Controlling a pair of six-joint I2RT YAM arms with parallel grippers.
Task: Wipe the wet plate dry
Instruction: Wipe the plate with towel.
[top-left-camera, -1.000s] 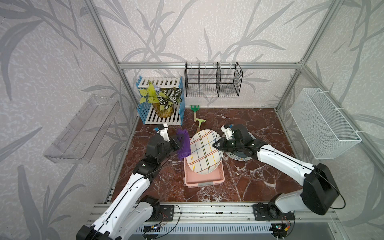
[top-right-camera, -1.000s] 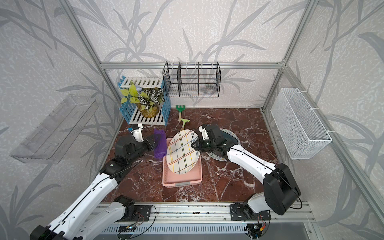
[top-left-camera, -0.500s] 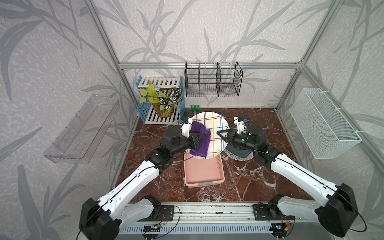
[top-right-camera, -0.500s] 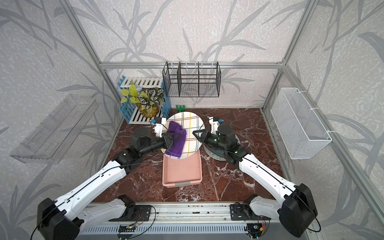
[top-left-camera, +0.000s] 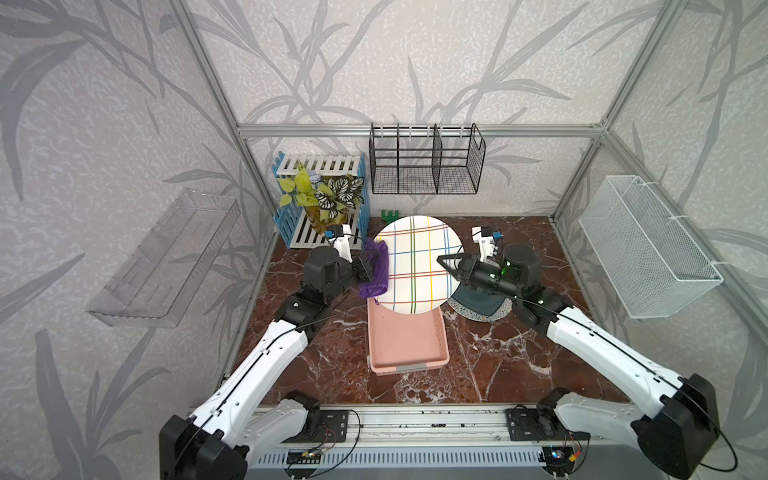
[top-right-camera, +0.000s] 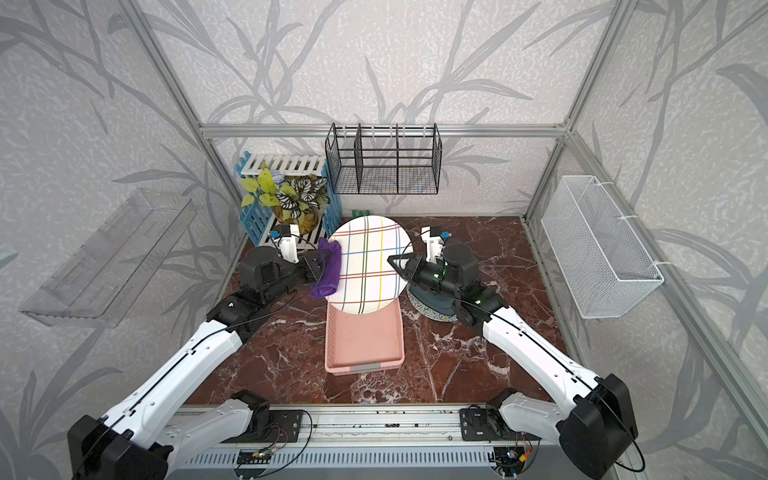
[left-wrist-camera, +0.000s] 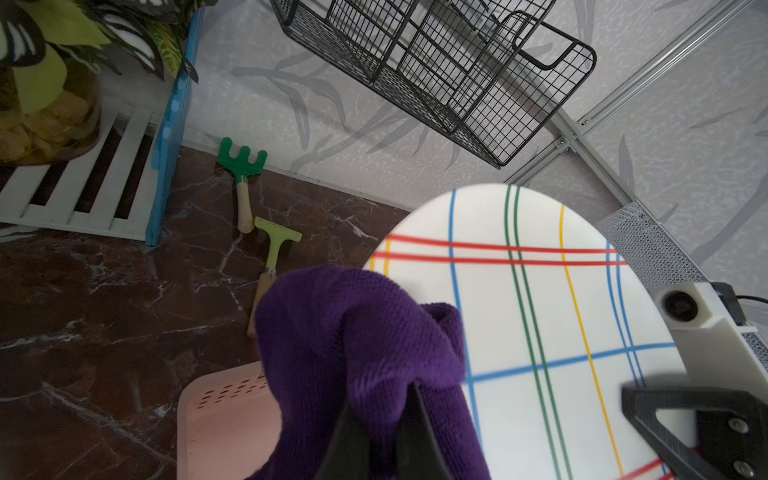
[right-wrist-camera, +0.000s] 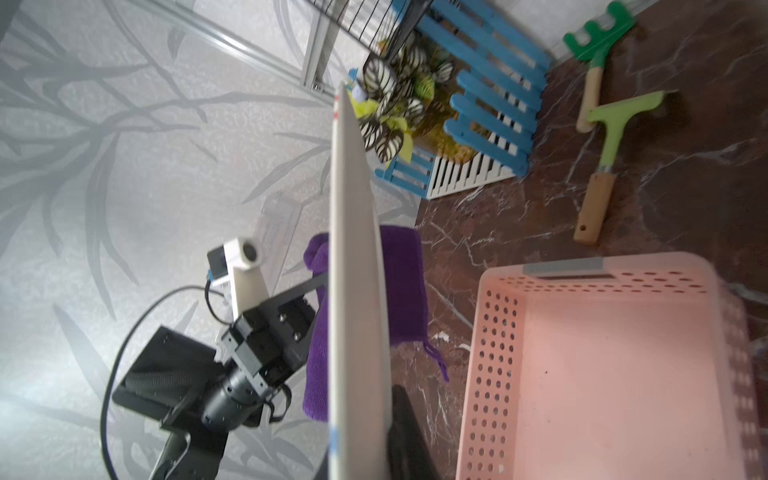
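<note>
Both arms have risen since a second ago. The plate (top-left-camera: 417, 266), which then leaned low over the pink basket (top-left-camera: 409, 345), now hangs in the air above the basket's far end with its striped face turned up toward the top views. The purple cloth (top-left-camera: 376, 270) has come in from the side and then slid back across the face to the plate's left rim.

The right end effector (top-left-camera: 445, 262) is clamped on the plate's right rim, one finger on each face, and carries the whole plate from that one spot. The left end effector (left-wrist-camera: 374, 432) is pinched tight on a bunch of the cloth. From the right wrist, purple shows on both sides of the plate's edge (right-wrist-camera: 353, 249), so I cannot tell whether the cloth wraps the rim or only hangs past it.

The plate looks stiff, glazed and breakable, and being wet it is likely slick. A rim pinch with the weight hanging out to one side could let it swivel or slip if the cloth pushes hard. That rim grip, opposite the wiping side, looks like the right place to hold it, because it leaves nearly the whole face open. The cloth is soft and limp and folds over itself. It is probably best pressed flat and lightly, stroking toward the held rim. If the plate slips, it falls onto the basket or the stone table (top-left-camera: 498, 353).
</note>
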